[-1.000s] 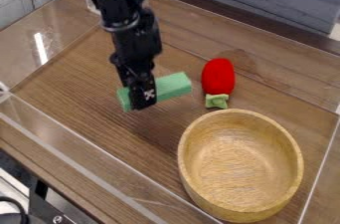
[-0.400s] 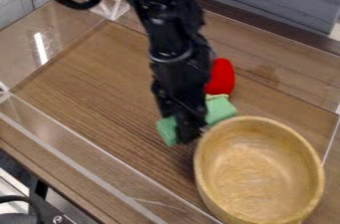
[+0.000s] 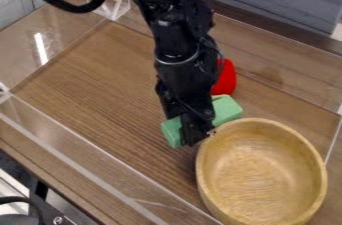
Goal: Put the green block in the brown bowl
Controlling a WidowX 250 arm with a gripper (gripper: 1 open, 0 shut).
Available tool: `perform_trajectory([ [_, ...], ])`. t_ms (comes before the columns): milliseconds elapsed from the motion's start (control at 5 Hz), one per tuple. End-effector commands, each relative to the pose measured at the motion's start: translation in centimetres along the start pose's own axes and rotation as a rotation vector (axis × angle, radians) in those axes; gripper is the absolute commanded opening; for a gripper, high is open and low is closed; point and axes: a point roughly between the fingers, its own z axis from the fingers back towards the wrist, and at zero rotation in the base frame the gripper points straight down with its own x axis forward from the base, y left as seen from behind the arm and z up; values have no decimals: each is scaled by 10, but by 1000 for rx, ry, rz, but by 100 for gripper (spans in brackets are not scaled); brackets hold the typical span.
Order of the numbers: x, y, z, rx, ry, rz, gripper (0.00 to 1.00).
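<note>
The green block [image 3: 222, 112] is a mint-green bar, and my gripper [image 3: 191, 129] is shut on it across its middle, pointing straight down. The block's two ends stick out on either side of the fingers. It is low over the wooden table, right against the upper-left rim of the brown bowl [image 3: 263, 174]. I cannot tell whether it touches the rim or the table. The bowl is large, round and light tan, stands at the front right, and has nothing in it.
A red strawberry-like toy [image 3: 225, 76] lies just behind the arm, partly hidden by it. Clear plastic walls [image 3: 80, 159] enclose the wooden table [image 3: 94, 89] along the front and left. A grey wall runs behind.
My gripper has carried the green block to the right and toward the front, from left of the strawberry toy to the bowl's rim. The bowl now sits slightly further right.
</note>
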Motion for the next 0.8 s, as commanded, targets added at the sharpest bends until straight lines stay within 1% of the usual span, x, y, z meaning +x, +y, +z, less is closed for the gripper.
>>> perform_trajectory([
  [0, 7, -14, 9, 17, -34, 36, 0],
  [200, 9, -24, 11, 22, -37, 99, 0],
  [600, 9, -61, 4, -27, -4, -95, 0],
])
